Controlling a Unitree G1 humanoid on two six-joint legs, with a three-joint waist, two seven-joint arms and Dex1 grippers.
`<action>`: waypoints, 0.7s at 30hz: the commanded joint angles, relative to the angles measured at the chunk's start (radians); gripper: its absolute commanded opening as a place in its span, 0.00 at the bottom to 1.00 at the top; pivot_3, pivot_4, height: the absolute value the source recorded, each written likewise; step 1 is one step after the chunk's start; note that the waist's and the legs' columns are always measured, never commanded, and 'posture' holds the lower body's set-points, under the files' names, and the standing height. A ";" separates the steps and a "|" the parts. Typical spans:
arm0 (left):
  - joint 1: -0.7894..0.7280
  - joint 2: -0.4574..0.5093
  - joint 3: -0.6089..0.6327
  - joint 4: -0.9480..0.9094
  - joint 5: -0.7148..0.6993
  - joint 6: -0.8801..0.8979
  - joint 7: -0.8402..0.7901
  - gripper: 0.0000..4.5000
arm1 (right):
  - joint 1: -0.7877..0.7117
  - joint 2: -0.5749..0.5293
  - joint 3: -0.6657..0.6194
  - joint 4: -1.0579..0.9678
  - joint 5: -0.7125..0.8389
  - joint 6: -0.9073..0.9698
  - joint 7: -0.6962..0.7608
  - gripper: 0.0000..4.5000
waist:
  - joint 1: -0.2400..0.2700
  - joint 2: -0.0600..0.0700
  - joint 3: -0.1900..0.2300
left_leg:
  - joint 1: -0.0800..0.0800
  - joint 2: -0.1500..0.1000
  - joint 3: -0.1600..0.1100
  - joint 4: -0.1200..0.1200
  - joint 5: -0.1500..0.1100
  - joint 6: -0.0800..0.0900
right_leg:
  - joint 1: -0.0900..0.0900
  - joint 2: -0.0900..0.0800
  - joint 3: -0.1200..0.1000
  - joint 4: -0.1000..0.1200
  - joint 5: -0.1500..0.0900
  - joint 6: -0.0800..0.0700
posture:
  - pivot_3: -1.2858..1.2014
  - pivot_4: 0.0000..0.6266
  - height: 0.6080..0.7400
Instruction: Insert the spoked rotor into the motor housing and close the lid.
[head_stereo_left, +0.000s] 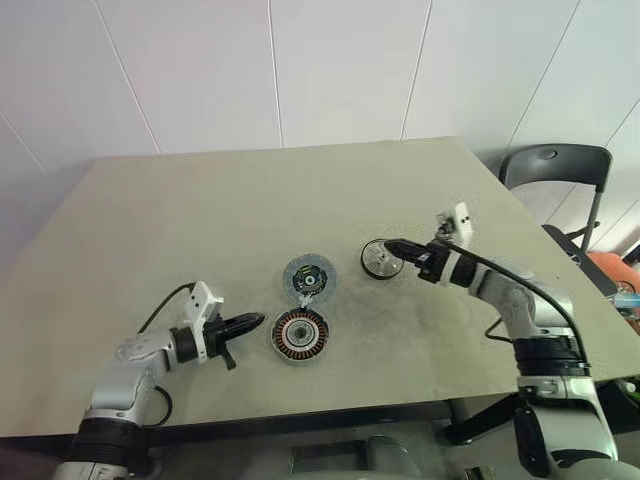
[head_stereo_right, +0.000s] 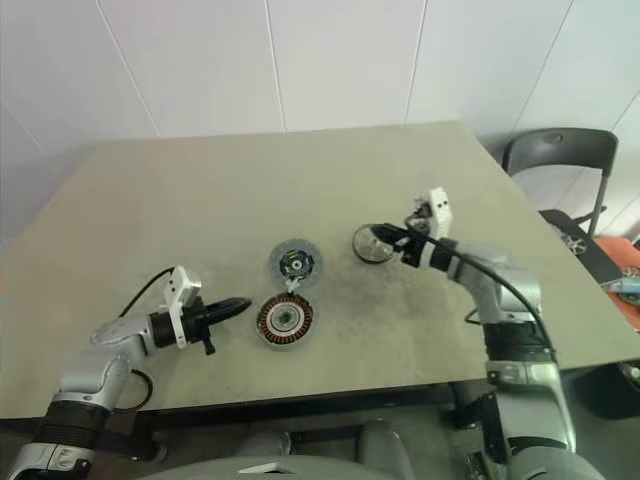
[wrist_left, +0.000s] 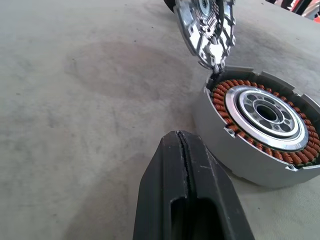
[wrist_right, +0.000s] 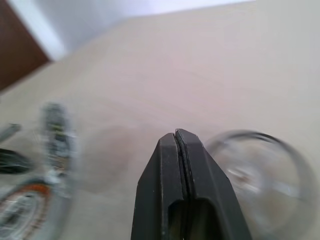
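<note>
Spoked rotor (head_stereo_left: 379, 260) sits mid-tabletop toward the right edge; it looks rigid, light and slick, so I'd pinch its dark rim. Right gripper (head_stereo_left: 393, 246) and left gripper (head_stereo_left: 255, 321) both have jaws closed, empty.

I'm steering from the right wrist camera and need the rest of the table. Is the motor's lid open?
Observer: Yes, the lid stands raised off the motor housing, copper windings bare.
Operator: Where's the left claw?
Observer: The left claw, shut, points at the housing from beside it, not touching.
Operator: And my claw?
Observer: The right claw, shut, has its tip over the spoked wheel, which lies right of the lid.
</note>
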 joint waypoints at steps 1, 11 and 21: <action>-0.028 -0.002 -0.001 0.015 0.012 -0.045 -0.014 0.00 | -0.011 -0.045 0.010 0.005 -0.056 -0.050 -0.017 0.21 | 0.000 0.000 0.000 | 0.000 0.000 0.000 0.000 0.000 0.000 | 0.000 0.000 0.000 0.000 0.000 0.000 | 0.52 0.00 1.00; -0.041 -0.009 0.023 0.035 -0.007 -0.071 -0.042 0.00 | -0.083 -0.013 0.155 0.082 -0.223 -0.075 -0.089 0.80 | -0.001 0.000 0.000 | 0.000 0.000 0.001 0.000 0.000 0.000 | 0.000 0.000 0.000 0.000 0.000 0.000 | 0.52 0.00 1.00; -0.025 -0.007 0.038 0.035 -0.009 -0.084 -0.045 0.00 | -0.062 0.031 0.153 -0.053 -0.155 -0.144 0.022 0.80 | -0.001 0.001 0.000 | 0.000 0.000 0.001 0.000 0.000 0.000 | 0.000 0.000 0.000 0.000 0.000 0.000 | 0.52 0.00 1.00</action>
